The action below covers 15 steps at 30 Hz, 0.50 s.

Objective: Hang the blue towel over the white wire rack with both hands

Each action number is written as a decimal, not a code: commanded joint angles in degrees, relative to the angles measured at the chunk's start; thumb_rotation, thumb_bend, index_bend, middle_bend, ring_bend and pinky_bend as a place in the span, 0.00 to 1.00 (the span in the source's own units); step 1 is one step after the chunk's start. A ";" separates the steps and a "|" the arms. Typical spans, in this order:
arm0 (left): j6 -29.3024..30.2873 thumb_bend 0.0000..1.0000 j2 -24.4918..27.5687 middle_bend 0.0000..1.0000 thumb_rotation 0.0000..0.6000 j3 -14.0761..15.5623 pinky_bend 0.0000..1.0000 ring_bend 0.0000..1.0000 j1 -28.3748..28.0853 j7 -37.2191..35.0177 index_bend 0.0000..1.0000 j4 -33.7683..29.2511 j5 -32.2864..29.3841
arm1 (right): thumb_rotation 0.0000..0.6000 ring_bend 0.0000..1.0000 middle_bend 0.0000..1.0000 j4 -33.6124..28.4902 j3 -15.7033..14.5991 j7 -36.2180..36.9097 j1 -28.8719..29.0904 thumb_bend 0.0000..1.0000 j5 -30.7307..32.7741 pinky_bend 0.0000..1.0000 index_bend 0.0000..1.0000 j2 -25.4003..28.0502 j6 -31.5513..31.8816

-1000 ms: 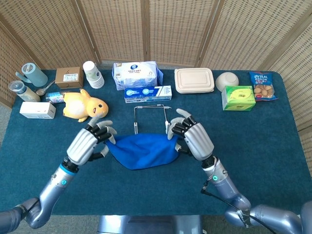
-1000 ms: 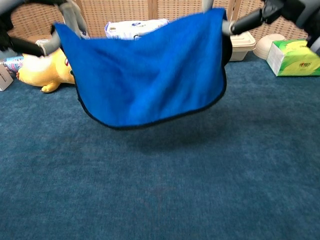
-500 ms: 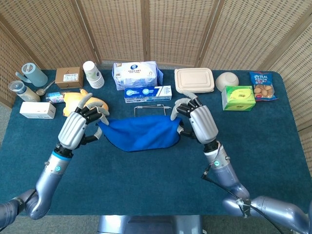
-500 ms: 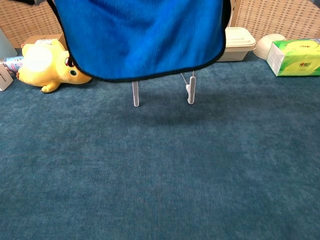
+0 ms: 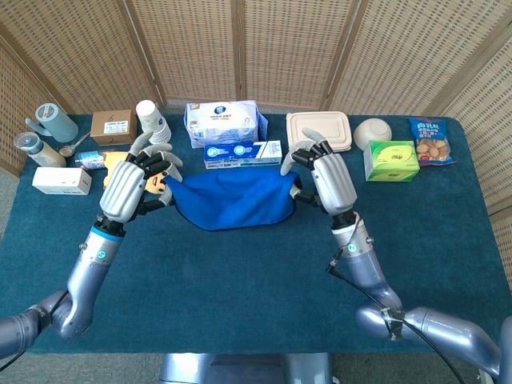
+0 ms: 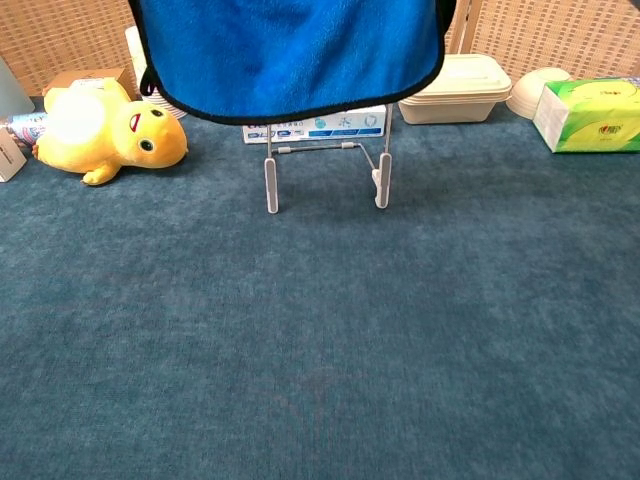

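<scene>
- The left hand point(image 5: 134, 186) pinched the blue towel point(image 5: 230, 202) by its left end.
- The towel hung stretched left to right above the table, sagging midway.
- The right hand point(image 5: 324, 180) gripped its right end.
- Only the chest view showed the white wire rack point(image 6: 326, 172), standing beneath the towel.

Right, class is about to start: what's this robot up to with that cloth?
The robot holds a blue towel stretched between its left hand and right hand, each gripping one end. The towel hangs in the air above the white wire rack, which stands on the table. The chest view shows its lower edge clear of the rack, so it is not yet draped.
</scene>
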 commanded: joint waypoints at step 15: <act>-2.57 0.63 -5.06 0.43 1.00 -4.42 0.02 0.26 -4.96 -0.68 0.82 6.49 -4.61 | 1.00 0.36 0.56 9.56 3.51 2.31 5.17 0.45 4.16 0.18 1.00 -2.37 -3.66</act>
